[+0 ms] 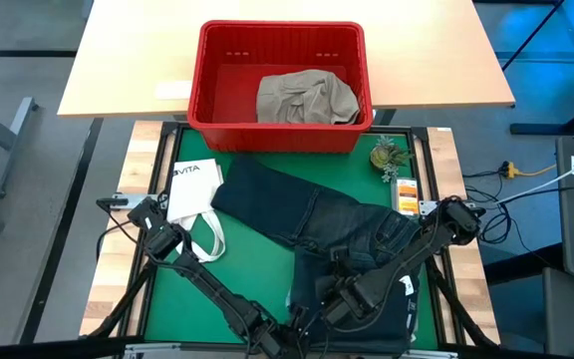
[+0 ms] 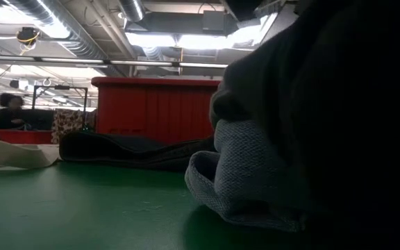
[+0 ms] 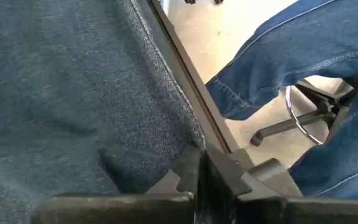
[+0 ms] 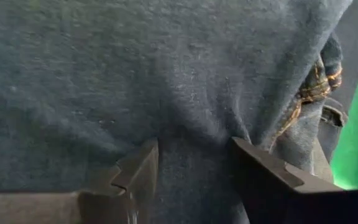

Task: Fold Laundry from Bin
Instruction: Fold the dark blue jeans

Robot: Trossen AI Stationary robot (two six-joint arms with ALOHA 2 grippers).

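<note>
- Left arm (image 1: 202,282): matte black segmented links, slender between bulkier joint housings; thin black cables loop loosely beside its base joint, seen from above.
- Right arm (image 1: 397,269): same black finish and jointed build; a cable bundle runs alongside its outer joint housing.
- Left gripper (image 3: 199,177): two dark grey fingers (image 3: 185,174) with flat, angular, stepped faces, mounted on a broad dark crossbar spanning the wrist view.
- Right gripper (image 4: 194,171): two dark, wedge-shaped fingers (image 4: 138,174) with bevelled edges and squared tips, carried on a matching dark horizontal bar.
- Finish: all visible parts are unmarked, non-reflective black or charcoal.
</note>
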